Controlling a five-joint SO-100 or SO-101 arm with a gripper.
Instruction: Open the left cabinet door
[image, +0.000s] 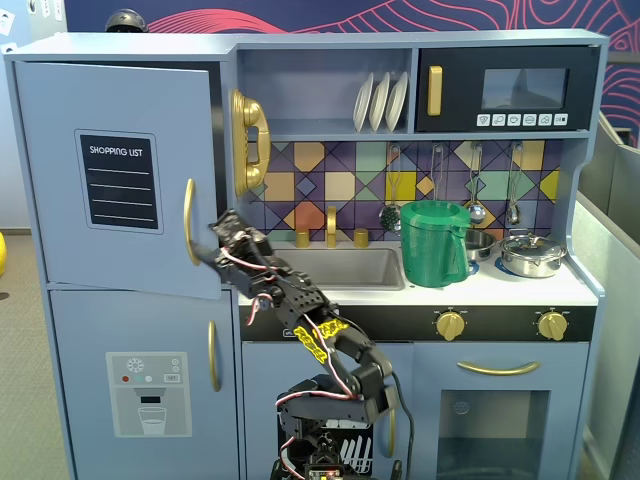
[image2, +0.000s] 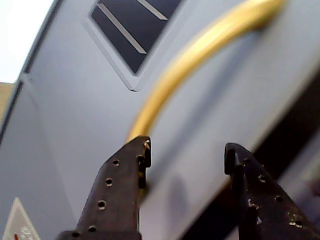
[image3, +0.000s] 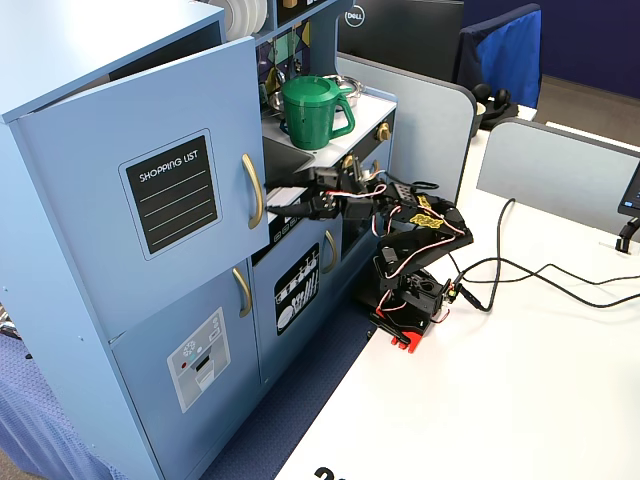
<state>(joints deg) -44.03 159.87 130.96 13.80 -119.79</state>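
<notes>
The left cabinet door (image: 120, 180), light blue with a black "SHOPPING LIST" panel, stands partly swung out; a dark gap shows behind its free edge in both fixed views. Its curved gold handle (image: 190, 222) runs vertically near that edge. My gripper (image: 222, 240) is open at the handle's lower end. In the wrist view the gripper (image2: 187, 155) straddles the door's edge: one of its fingers (image2: 120, 190) lies at the foot of the handle (image2: 200, 55), the other over the dark gap. From the side, the gripper (image3: 275, 210) reaches beside the lower half of the handle (image3: 254, 190) on the door (image3: 150, 200).
Below is a second blue door with a water-dispenser panel (image: 150, 390). A gold phone (image: 248, 140) is above the arm and the sink (image: 350, 268) behind it; a green pitcher (image: 433, 243) and a pot (image: 533, 255) lie right of the arm. The arm's base (image3: 410, 300) stands on the white table (image3: 520, 400) with cables (image3: 540, 285).
</notes>
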